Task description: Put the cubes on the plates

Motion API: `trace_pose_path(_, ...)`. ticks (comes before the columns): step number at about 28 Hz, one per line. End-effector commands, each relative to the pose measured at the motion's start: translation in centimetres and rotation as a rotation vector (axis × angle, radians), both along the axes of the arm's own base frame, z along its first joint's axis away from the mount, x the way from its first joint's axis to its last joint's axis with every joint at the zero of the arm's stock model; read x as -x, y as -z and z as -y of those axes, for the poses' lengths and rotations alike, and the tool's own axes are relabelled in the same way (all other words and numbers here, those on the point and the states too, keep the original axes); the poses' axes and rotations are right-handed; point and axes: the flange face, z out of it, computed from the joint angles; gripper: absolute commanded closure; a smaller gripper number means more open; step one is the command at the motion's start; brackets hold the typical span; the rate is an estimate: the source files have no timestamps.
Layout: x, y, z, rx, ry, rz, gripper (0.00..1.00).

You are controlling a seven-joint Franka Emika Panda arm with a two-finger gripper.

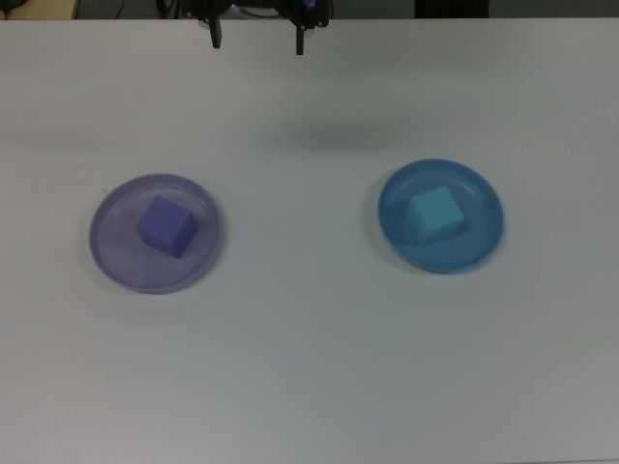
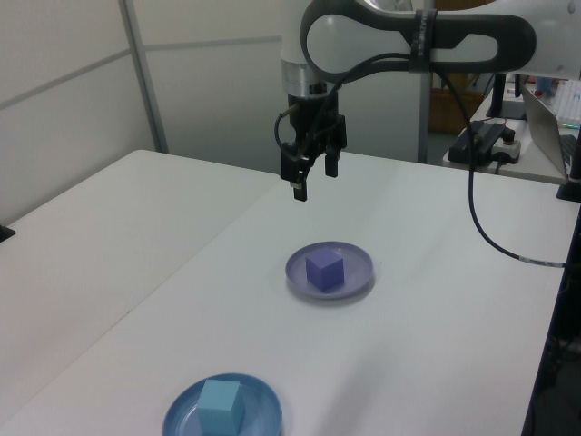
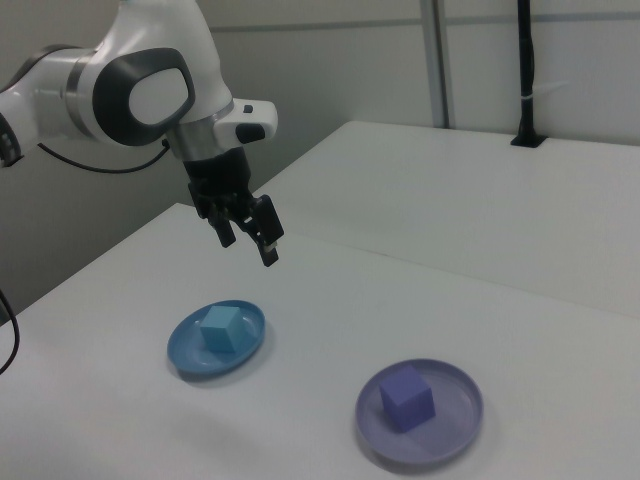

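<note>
A purple-blue cube (image 1: 166,226) (image 2: 324,270) (image 3: 407,396) rests inside the pale lavender plate (image 1: 112,256) (image 2: 356,260) (image 3: 455,420) on the top view's left. On the top view's right, a light cyan cube (image 1: 433,214) (image 2: 221,402) (image 3: 222,328) sits in the medium blue plate (image 1: 481,246) (image 2: 266,415) (image 3: 187,358). My gripper (image 1: 256,39) (image 2: 314,178) (image 3: 249,243) hangs open and empty high above the table's far edge, between the two plates and apart from both.
The white table (image 1: 309,367) spreads wide around both plates. In the left view, a black cable (image 2: 481,227) droops from the arm at the table's right side, where a laptop (image 2: 554,118) and other gear stand. A dark post (image 3: 527,70) stands along the far edge in the right view.
</note>
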Motion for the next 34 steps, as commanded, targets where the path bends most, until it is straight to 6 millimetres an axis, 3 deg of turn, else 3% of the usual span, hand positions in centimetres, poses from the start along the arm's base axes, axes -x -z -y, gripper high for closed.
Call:
trace_pose_path(1, 0.6, -0.3, 0.1, -0.028, 0.011, 0.012, 0.0)
trace_pose_path(8, 0.7, -0.4, 0.0, -0.031, 0.009, 0.014, 0.0)
trace_pose_path(14, 1.2, -0.6, -1.4, -0.03, -0.016, 0.014, 0.0)
trace_pose_path(16, 1.1, -0.7, -0.6, -0.029, -0.002, 0.017, 0.0)
trace_pose_path(34, 1.6, -0.9, -0.6, -0.045, -0.007, 0.011, 0.0)
